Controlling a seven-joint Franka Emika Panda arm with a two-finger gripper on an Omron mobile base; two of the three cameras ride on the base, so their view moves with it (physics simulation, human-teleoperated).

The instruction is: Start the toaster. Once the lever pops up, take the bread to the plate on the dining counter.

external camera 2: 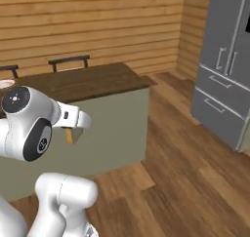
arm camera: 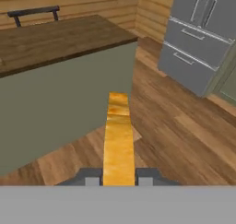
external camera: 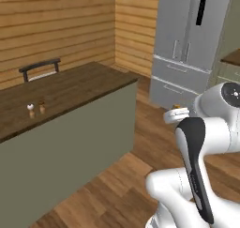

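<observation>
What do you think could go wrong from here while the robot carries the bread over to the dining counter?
1. The tool pinches the bread only by its near edge, with most of the slice sticking out ahead, so it may slip or tip in transit.
2. The dining counter has a tall side panel; a low approach could bump the protruding slice against it.
3. Two small shakers stand on the top and could be knocked.

Horizontal pine plank walls (external camera: 56, 25), wood plank floor (external camera 2: 185, 182), steel-grey fridge (external camera: 192, 44) with drawer handles at right, black-framed stool (external camera: 40, 68) behind the grey-sided island, even flat light.
</observation>
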